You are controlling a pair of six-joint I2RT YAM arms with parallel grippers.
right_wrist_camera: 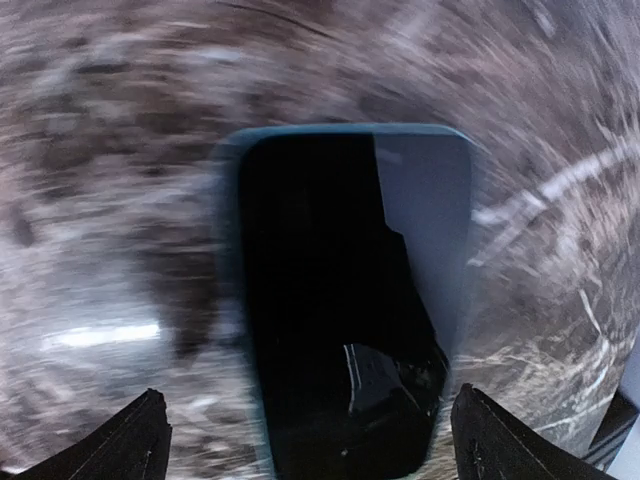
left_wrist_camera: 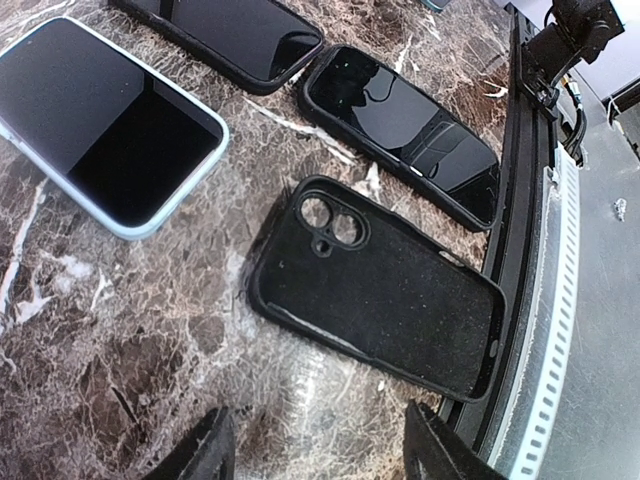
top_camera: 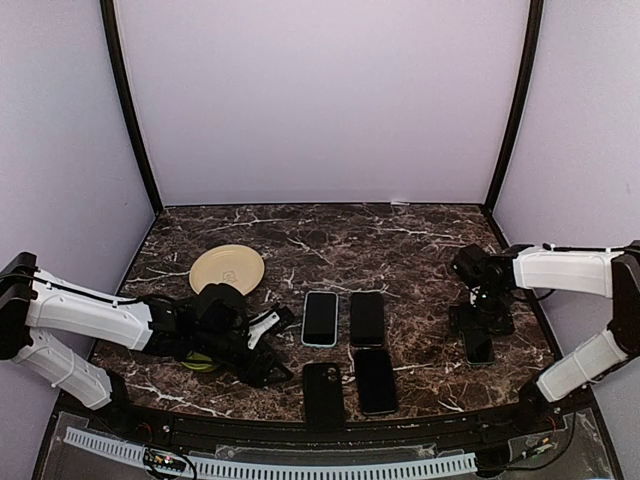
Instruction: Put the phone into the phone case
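Nearest to the arms, the empty case (left_wrist_camera: 375, 300) lay on the table (top_camera: 420, 250), open side up, with nothing inside. The left gripper (left_wrist_camera: 320, 455) hovered just beside it. Its fingers (left_wrist_camera: 205, 450) stood partly apart and held nothing, and they did not touch the case.

Just right of the case lay a dark phone (top_camera: 375, 380) that seemed to have a black cover already. A little farther, a blue phone (top_camera: 320, 318) and a black phone (top_camera: 367, 318) lay side by side, untouched.

Well apart on the right side, the right gripper (top_camera: 481, 322) hung over one more phone (right_wrist_camera: 340, 300). This phone lay flat on the table, screen up. The right wrist view was blurred, but it showed both fingers (right_wrist_camera: 120, 440) wide, with the phone not gripped.

Farthest, a plate (top_camera: 228, 268) sat at the left.

In my judgement the task was at an early stage: no phone was in the empty case. What was left was to grasp a phone, bring it over the case and press it in. Which phone was meant, I could not tell.
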